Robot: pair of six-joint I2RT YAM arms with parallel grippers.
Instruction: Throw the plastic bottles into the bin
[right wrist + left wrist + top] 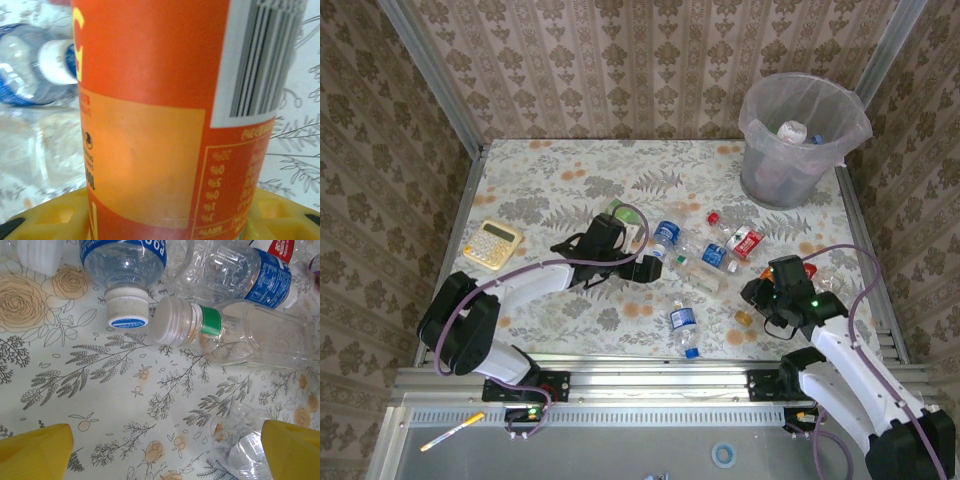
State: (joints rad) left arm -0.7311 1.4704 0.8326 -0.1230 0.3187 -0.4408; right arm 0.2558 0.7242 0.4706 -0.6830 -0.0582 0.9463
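Top view. The bin (765,180), grey and lined with a translucent bag, stands at the far right corner of the table (550,170). A white-capped bottle (792,130) lies inside it. The loose plastic bottles (717,255) are scattered over the middle and right of the table, well apart from the bin. One blue-labelled bottle (683,325) lies alone nearer the front edge. A yellow calculator (492,243) sits at the left side. The left gripper (655,265) reaches to the near-left edge of the bottle cluster. The right gripper (770,288) is low over the right front of the table.

Left wrist view. The left jaws are released and stand wide, with a yellow finger (35,452) at each lower corner and bare flowered table between them. A crumpled clear bottle (240,440) lies just beside the right-hand finger; contact cannot be judged. Beyond them a clear bottle with a green neck ring (250,340) lies on its side. Its cap is close to the white cap of a blue-banded bottle (125,260).

Right wrist view. The right jaws are clenched on an orange bottle (150,100) with its barcode panel at upper right — the yellow pads (50,215) meet it on both sides. Behind it to the left lies a clear white-capped bottle (30,70), blurred.
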